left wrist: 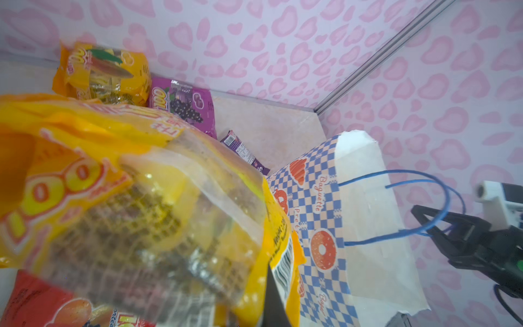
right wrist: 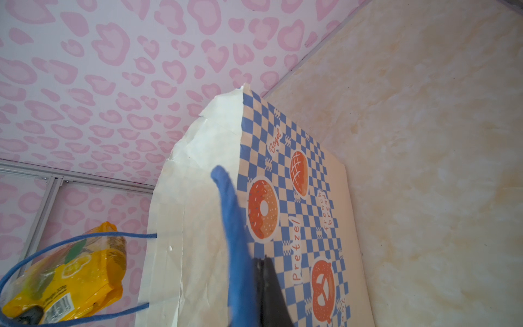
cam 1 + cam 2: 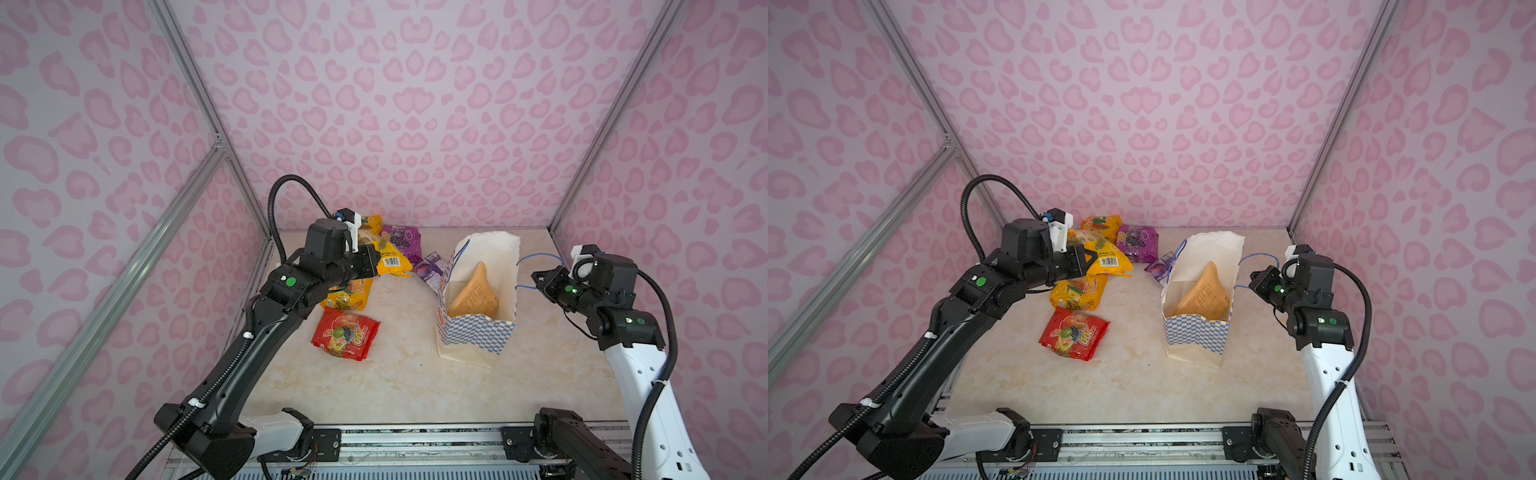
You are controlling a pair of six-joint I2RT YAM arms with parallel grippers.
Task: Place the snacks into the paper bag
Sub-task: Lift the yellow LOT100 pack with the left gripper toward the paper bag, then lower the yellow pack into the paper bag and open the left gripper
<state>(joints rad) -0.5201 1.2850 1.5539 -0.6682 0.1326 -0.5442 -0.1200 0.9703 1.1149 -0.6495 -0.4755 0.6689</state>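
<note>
- Left claw (image 3: 375, 261) clamped on a yellow packet (image 3: 394, 264), held above the table (image 3: 395, 386), left of the paper bag (image 3: 473, 334).
- Right claw (image 3: 540, 281) pinching the bag's blue cord handle (image 2: 232, 215).
- Bag upright, orange pouch (image 3: 473, 293) inside.
- Red packet (image 3: 345, 333) and purple packet (image 3: 401, 239) lying on the table.

Paper bag (image 3: 473, 336) standing open, snacks (image 3: 349, 296) to its left
A tan pouch (image 3: 476, 293) leans inside; a red packet (image 3: 345, 334) and a purple packet (image 3: 401, 241) lie flat; one yellow packet (image 3: 392, 262) hangs lifted.
</note>
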